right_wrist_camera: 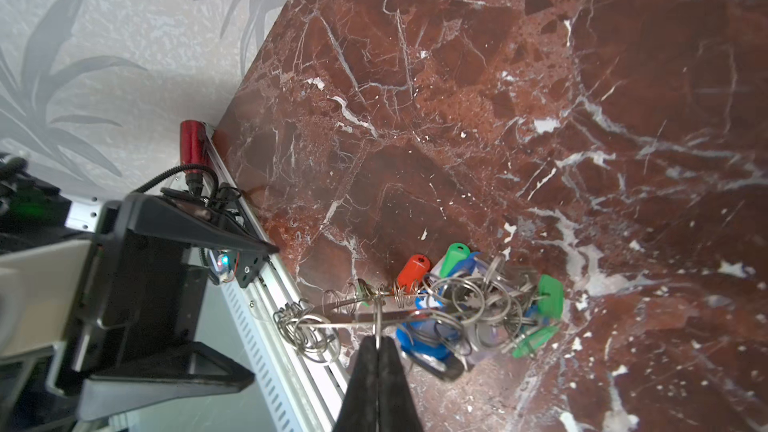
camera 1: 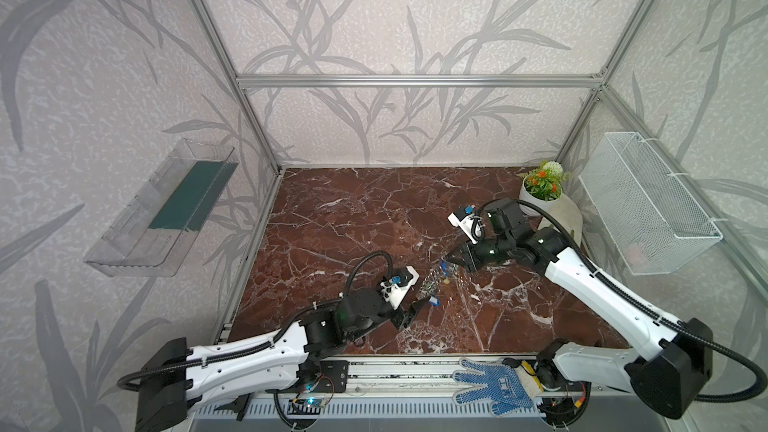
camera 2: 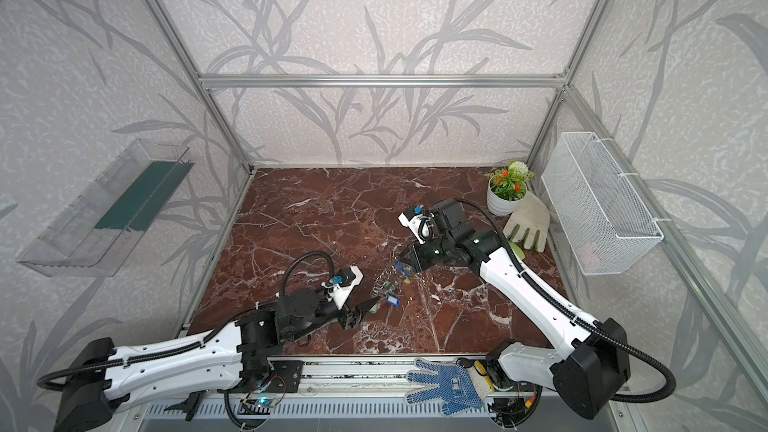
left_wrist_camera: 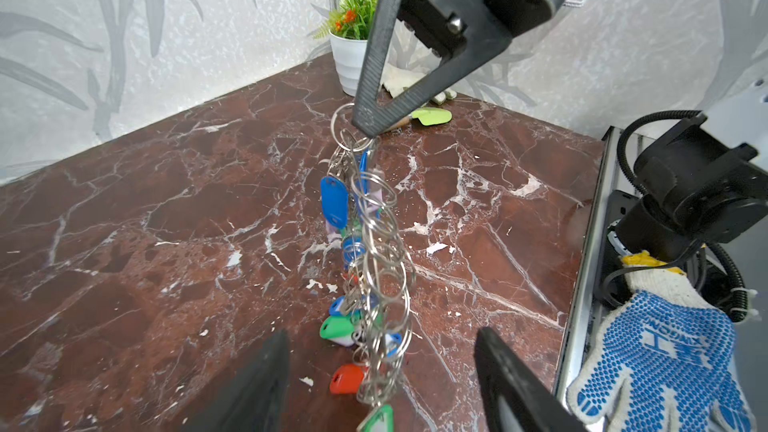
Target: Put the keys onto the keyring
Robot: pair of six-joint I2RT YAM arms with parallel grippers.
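Grey metal keyring (left_wrist_camera: 384,272), many wire split rings strung together, hung as a slack string over the middle of the red-brown marble tabletop (camera 1: 332,222). Its top end was up at the right gripper (right_wrist_camera: 378,349). Small silver keys with oblong plastic tags (left_wrist_camera: 333,201) were bunched among the rings, with blue, green and red tags visible. The lowest tags sat close to the marble. I could not tell whether they touched it.

Right gripper: fingers pressed together, with 1 split ring nipped at their tips and the keyring hanging from it.

Left gripper (left_wrist_camera: 382,331): fingers wide apart, gripping nothing. In the left wrist view the lower end of the bunch hung between them. In the right wrist view the fingers stood near the bunch but apart from it.

Surroundings:
- A white pot of green plant with orange flowers (camera 1: 525,201) stood in the far right corner, with a pale work glove (camera 2: 528,222) just beside it.
- A white knit glove with blue dots (camera 1: 494,386) lay on the front rail near the right arm's base.
- A white wire mesh basket (camera 1: 648,205) was on the right wall.
- A clear plastic shelf (camera 1: 166,209) was on the left wall.
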